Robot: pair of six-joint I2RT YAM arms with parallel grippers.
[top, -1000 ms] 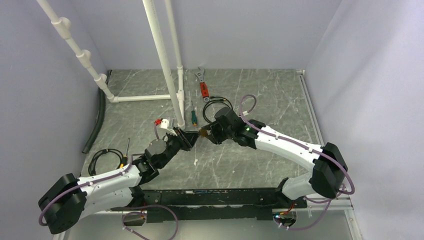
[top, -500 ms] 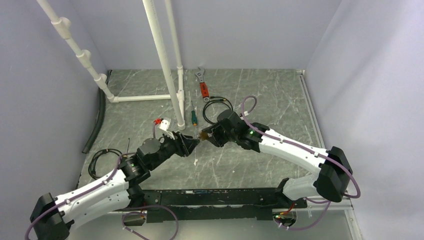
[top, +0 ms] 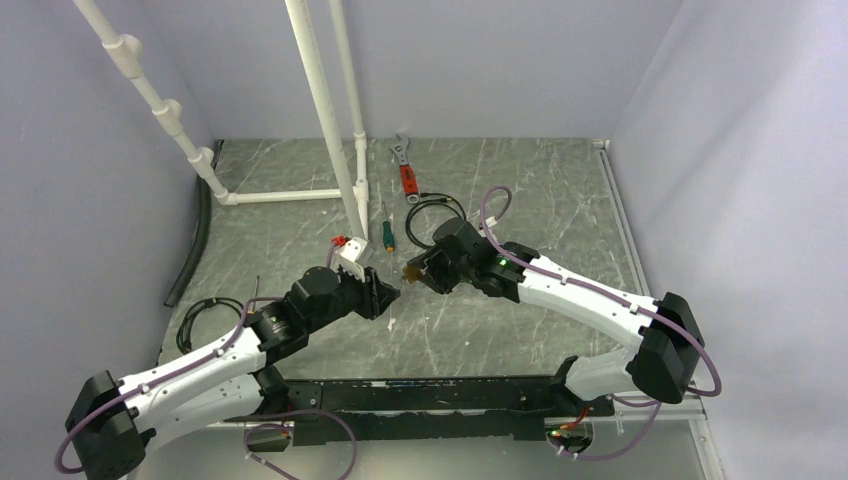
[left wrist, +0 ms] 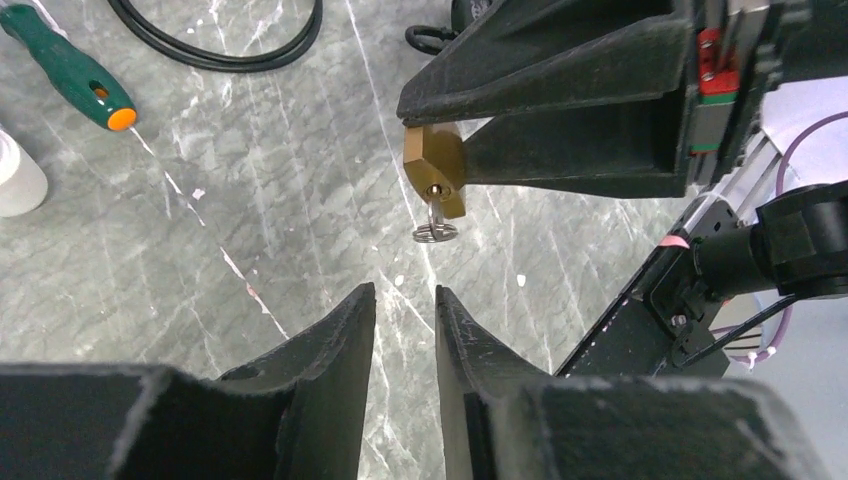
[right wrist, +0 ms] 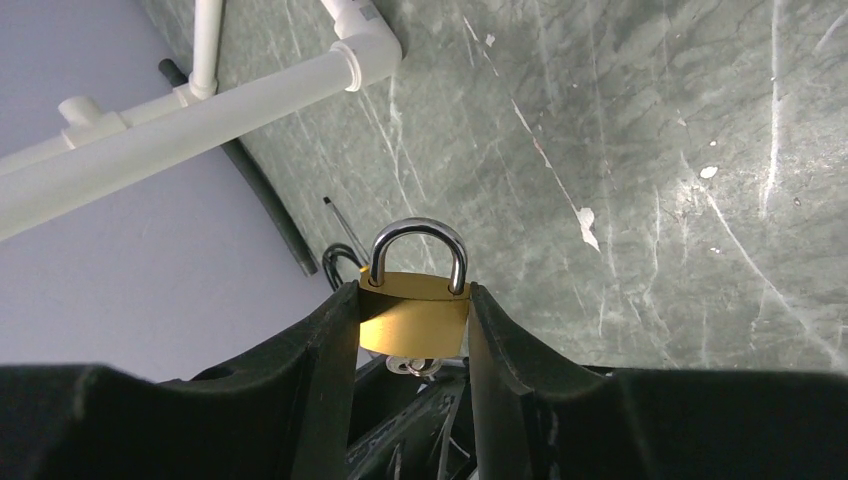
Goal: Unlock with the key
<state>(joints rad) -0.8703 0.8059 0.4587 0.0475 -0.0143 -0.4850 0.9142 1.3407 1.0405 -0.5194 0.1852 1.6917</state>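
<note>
Sticking out of the keyhole of the brass padlock (left wrist: 435, 165), the key (left wrist: 434, 218) is pointing toward your left gripper (left wrist: 405, 305), which is hovering just short of it, narrowly parted and holding nothing. Your right gripper (right wrist: 412, 297) is clamping the padlock's body over the worktop (left wrist: 250, 180).

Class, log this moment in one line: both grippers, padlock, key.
right gripper: shut on brass padlock | key: inserted in padlock | shackle: closed | left gripper: slightly open, empty, short of key
</note>
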